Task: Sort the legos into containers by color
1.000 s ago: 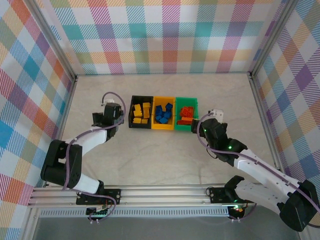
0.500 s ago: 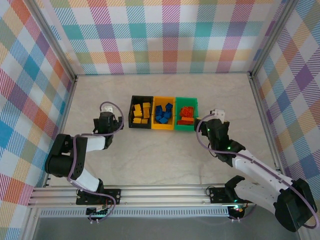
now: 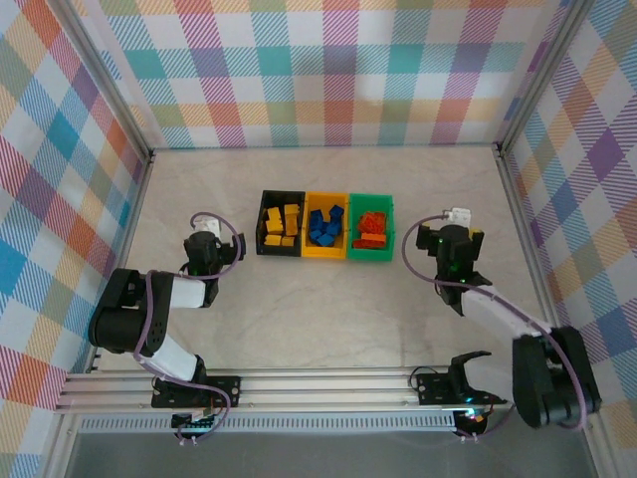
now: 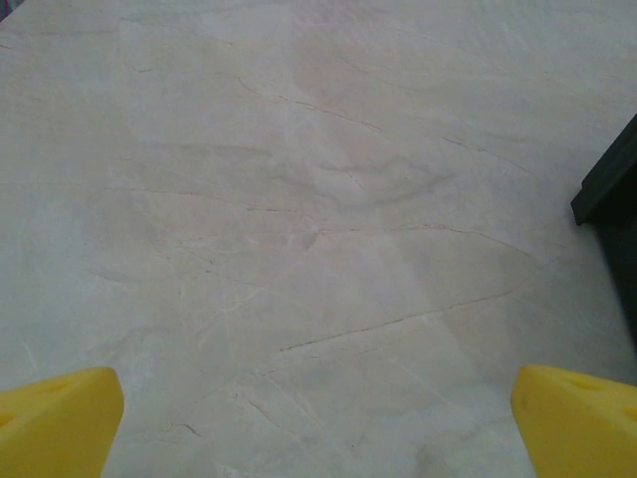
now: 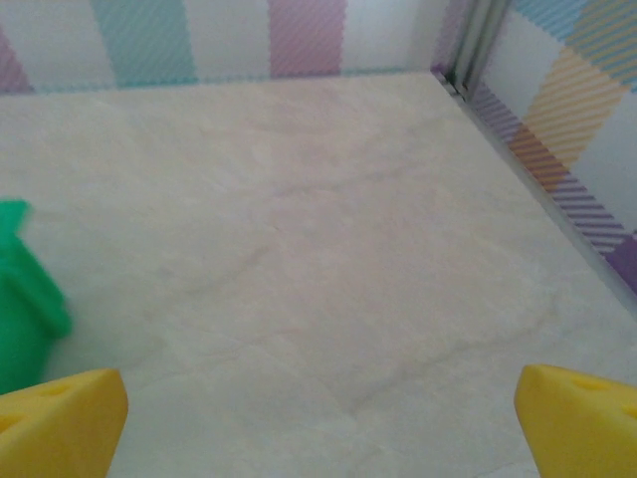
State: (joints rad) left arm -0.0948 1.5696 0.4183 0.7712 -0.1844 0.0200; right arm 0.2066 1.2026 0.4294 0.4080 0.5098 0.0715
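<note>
left end effector [image 4: 318, 423] spread; right end effector [image 5: 318, 423] spread; legos [image 3: 326, 225] sorted by colour inside containers [image 3: 324, 254]

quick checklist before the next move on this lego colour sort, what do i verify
1. Left gripper open, empty: ok.
2. Right gripper open, empty: ok.
3. Black plastic bin holds only yellow studded bricks: ok.
4. Yellow-orange plastic bin holds only blue studded bricks: ok.
5. Green plastic bin holds only orange-red studded bricks: ok.
6. Every visible brick lies inside a bin: ok.
</note>
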